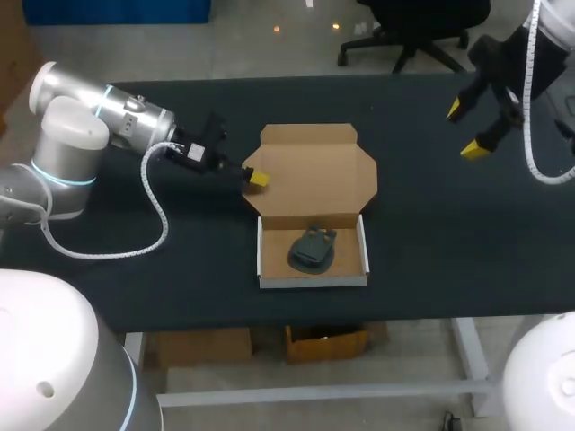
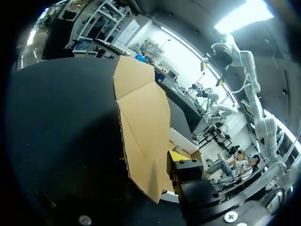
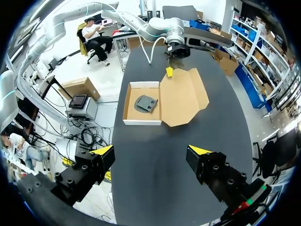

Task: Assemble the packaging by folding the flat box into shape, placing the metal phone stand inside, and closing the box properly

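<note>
Cardboard box [image 1: 313,281] sits in the middle of the dark table [image 1: 431,233], its white-walled tray [image 1: 364,244] open and its brown lid [image 1: 314,171] slanting up behind it. Coming in from the left, the left gripper [image 1: 255,177] is low at the lid's left edge, one yellow fingertip [image 2: 178,155] just beside the cardboard. It is partly open; whether it is closing, I cannot tell. Inside the tray lies the dark metal phone stand [image 1: 312,250]. Over on the right, the right gripper [image 1: 467,131] hangs above the table's far side, fingers spread wide with nothing between them, well apart from the box.
</note>
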{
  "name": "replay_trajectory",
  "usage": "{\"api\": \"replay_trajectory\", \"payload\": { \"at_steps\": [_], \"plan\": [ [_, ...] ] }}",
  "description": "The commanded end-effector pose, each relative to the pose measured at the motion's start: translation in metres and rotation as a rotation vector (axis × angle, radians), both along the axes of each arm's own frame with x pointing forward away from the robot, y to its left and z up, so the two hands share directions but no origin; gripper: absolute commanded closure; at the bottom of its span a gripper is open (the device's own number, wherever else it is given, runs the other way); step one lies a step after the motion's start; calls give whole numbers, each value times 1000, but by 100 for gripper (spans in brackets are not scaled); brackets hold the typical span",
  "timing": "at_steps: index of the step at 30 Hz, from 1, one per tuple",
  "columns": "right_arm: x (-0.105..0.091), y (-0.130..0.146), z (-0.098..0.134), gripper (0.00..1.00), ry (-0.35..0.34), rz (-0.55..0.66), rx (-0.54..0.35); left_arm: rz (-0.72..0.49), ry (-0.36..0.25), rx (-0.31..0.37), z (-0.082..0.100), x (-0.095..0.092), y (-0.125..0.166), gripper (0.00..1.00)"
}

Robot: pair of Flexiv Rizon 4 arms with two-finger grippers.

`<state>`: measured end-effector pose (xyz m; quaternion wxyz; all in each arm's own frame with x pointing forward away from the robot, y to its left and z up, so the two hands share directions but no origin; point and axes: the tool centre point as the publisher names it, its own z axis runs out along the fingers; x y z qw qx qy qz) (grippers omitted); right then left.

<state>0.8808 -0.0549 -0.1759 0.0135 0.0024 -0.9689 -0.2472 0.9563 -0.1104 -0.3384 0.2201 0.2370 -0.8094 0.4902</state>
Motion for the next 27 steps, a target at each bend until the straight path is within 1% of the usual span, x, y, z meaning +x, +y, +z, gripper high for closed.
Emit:
{"api": "replay_trajectory", "payload": {
  "at_steps": [1,3,7,8,10,12,20,27],
  "plan": [
    [0,1,3,0,2,4,-3,0,-12,0,1,-3,-2,67],
    [0,1,4,0,0,6,-3,-2,-20,2,1,-5,-3,68],
    [-2,0,4,0,-3,6,-4,-8,-39,0,0,-7,-6,78],
    [-2,0,4,0,-3,6,-3,-8,-40,-1,0,-7,-6,78],
    [-3,0,4,0,-3,6,-3,-9,-54,-17,1,-7,-7,83],
    [-3,0,3,0,-3,6,-2,-10,-60,-32,1,-7,-7,83],
    [-5,-1,3,0,-2,3,1,-13,-80,-34,0,-8,-10,86],
    [-4,0,3,0,-2,5,-1,-20,-105,-55,2,-8,-11,88]
  ]
}}
